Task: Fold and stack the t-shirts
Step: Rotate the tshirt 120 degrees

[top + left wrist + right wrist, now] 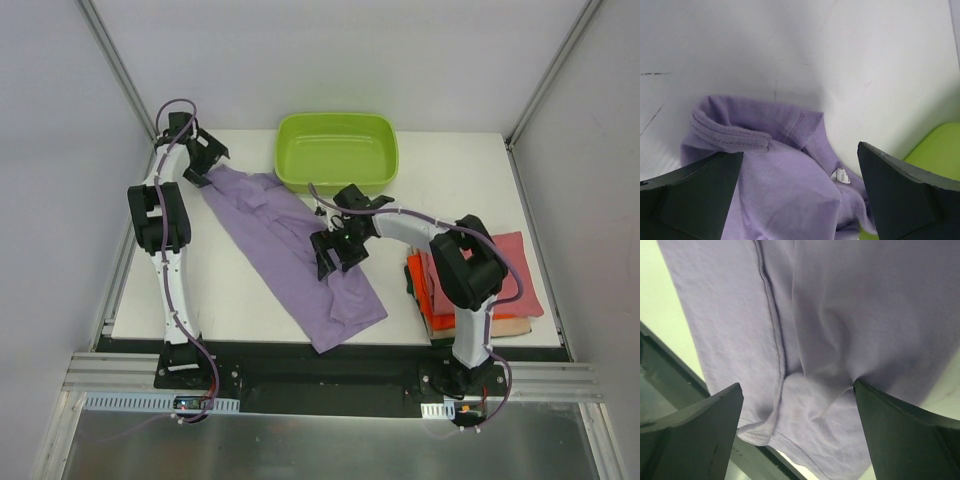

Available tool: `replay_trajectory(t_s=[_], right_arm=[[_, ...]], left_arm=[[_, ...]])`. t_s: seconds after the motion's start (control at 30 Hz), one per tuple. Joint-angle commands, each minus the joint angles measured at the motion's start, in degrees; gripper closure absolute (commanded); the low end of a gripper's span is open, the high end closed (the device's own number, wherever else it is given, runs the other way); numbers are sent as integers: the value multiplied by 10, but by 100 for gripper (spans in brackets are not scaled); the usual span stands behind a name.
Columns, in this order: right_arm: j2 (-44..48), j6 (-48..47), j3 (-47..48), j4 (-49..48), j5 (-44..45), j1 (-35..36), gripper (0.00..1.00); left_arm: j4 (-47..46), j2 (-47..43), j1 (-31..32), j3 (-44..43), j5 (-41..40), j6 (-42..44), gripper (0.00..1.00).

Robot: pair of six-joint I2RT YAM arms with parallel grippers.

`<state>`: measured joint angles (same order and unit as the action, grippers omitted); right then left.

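Fingers on both arms stand spread wide, with nothing clamped between them.

Top view: the left fingers [205,150] are poised at the far-left end of the lilac t-shirt [290,250], and the right fingers [328,258] over its near half. The shirt is laid diagonally and rumpled on the tabletop [470,190], from beside the lime-green tub [338,150] to the near edge. Folded t-shirts [505,270], rose-red over orange, are stacked at the near right, partly hidden by the right arm.

Left wrist view: the ribbed collar [730,137] and a white label [840,175] are framed between the parted fingers [700,195]. Contact with the cloth cannot be told.

Right wrist view: the hem [765,437] and a stitched seam [772,315] are framed, with a ridge of bunched cloth between the fingers [910,435].

Judgement: the step in hand is taken to be spreading the shirt flat before folding. Pinches are best taken at the collar end and at the hem, then the cloth drawn taut between the arms so the creases are pulled out. Risk noted: the hem lies at the tabletop's near edge and could be dragged off.
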<state>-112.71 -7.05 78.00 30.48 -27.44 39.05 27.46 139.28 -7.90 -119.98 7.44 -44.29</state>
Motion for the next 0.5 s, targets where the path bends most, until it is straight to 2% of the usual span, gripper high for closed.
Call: replay_trajectory(t_s=[0.0,0.17,0.37,0.47], right_arm=[[38,-65,-19,70,85,0,4],[60,-65,-16,66,67,5,4],[105,-40,-43,46,102,54,4],[133,-17,-65,27,155,82,4]], left_arm=[[27,45,0,-10,-2,3,1],[25,32,0,0,14,25,1],[25,-69,-2,120,-62,42,1],[25,-93,-3,142,-93,53,1]])
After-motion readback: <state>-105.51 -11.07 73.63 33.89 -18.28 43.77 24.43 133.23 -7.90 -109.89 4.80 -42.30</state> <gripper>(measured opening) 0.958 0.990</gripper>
